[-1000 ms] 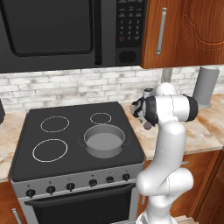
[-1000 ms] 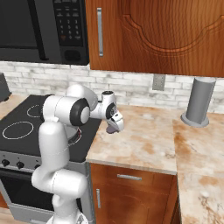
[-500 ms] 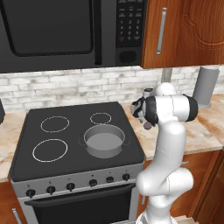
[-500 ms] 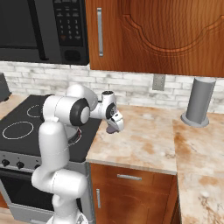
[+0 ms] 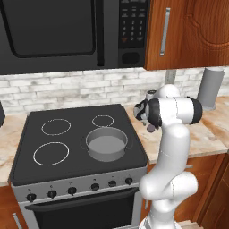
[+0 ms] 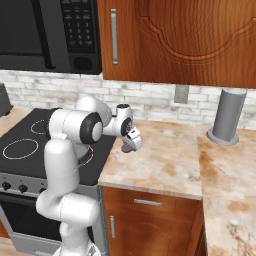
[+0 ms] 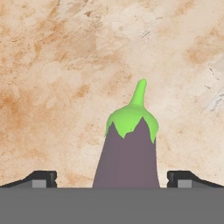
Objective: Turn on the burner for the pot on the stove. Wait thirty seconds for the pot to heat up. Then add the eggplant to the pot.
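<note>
Purple eggplant [image 7: 127,153] btwn wide-open pincer [image 7: 112,178] tips, untouched; lower end cut off at frame btm.

White rounded arm [image 5: 172,147], dark joint bands (glossy shell), bulbous base.

I count one short round grey metal pot [image 5: 106,145] on one black glass-top stove [image 5: 31,156], which has four white ring outlines and six black knobs [image 5: 72,191] in a row. I see one purple eggplant with green cap [image 7: 129,151], one tall grey cylinder [image 6: 226,116], one black microwave [image 5: 67,33].
</note>
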